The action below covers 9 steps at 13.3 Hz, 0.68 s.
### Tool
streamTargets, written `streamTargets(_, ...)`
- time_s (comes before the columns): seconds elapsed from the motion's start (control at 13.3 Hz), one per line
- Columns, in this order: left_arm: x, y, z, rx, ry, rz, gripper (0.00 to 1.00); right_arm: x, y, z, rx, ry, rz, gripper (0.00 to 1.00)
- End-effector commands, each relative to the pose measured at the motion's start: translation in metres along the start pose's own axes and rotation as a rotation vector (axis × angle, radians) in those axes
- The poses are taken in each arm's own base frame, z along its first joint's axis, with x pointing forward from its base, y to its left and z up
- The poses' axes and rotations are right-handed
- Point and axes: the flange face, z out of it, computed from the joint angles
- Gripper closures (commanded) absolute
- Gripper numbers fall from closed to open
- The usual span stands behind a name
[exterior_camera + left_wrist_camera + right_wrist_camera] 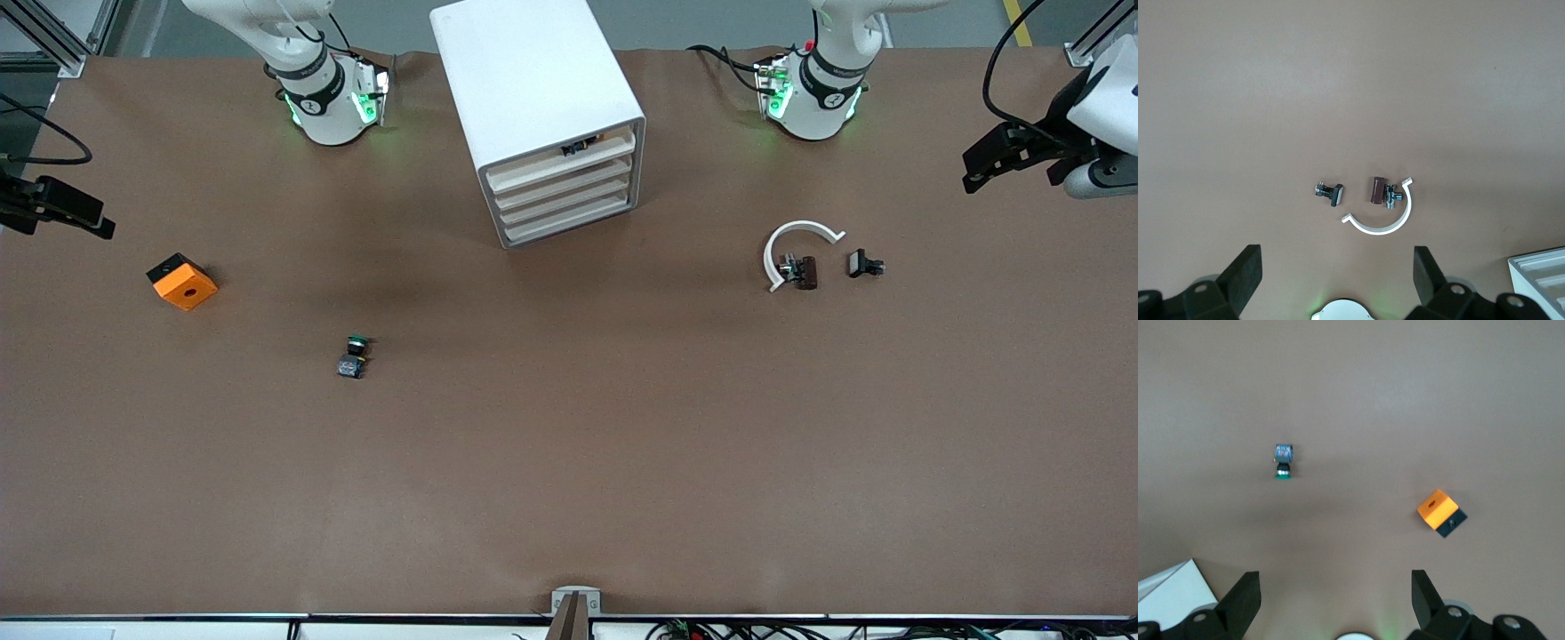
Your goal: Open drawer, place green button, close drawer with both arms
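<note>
The left claw (987, 169) hangs over the edge of the counter (569, 462) at the left arm's end, its fingers (1245, 277) spread wide apart and holding nothing. In the left wrist view the gap between the fingers frames two small clip pieces and a white arc (1381, 217) lying on the bare surface. One dark clip (803, 271) sits inside the open side of the arc, touching it; the other clip (864, 264) lies just beside it, toward the left arm's end, apart from the arc.

The right claw (76, 216) hangs over the counter edge at the right arm's end, fingers (1241, 600) likewise wide apart and empty. Its wrist view shows the button (1283, 461) and an orange cube (1441, 513) on the counter, well apart from each other.

The button (354, 356) lies on its side on the open counter, green cap pointing toward the cabinet, dark body nearer the front camera. It is nearer the front camera than the cube (182, 281) and well apart from the cabinet (542, 116).

The cabinet stands between the two arm bases, its front angled toward the front camera. All four drawers look pushed in. The top drawer (562, 164) has a small dark object (580, 145) showing in the slot above its front.
</note>
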Motion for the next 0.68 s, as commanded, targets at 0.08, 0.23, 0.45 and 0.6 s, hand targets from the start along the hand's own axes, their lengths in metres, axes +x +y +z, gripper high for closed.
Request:
streamTargets(0.08, 0.003, -0.006, -0.004, -0.002, -0.01, 0.006, 0.0, -0.015, 0.0, -0.011, 0.036, -0.049, -0.01, 0.0)
streamTargets(0.23, 0.008, -0.006, 0.001, -0.001, -0.018, 0.008, 0.0, -0.014, 0.0, -0.012, 0.042, -0.043, -0.015, 0.0)
streamTargets(0.45, 0.033, -0.008, 0.025, 0.004, -0.063, 0.044, 0.0, -0.016, -0.003, -0.023, 0.031, -0.018, -0.049, 0.0)
streamTargets(0.6, 0.049, -0.013, 0.057, -0.002, -0.126, 0.018, 0.0, -0.019, -0.001, -0.03, 0.024, 0.007, -0.092, 0.0)
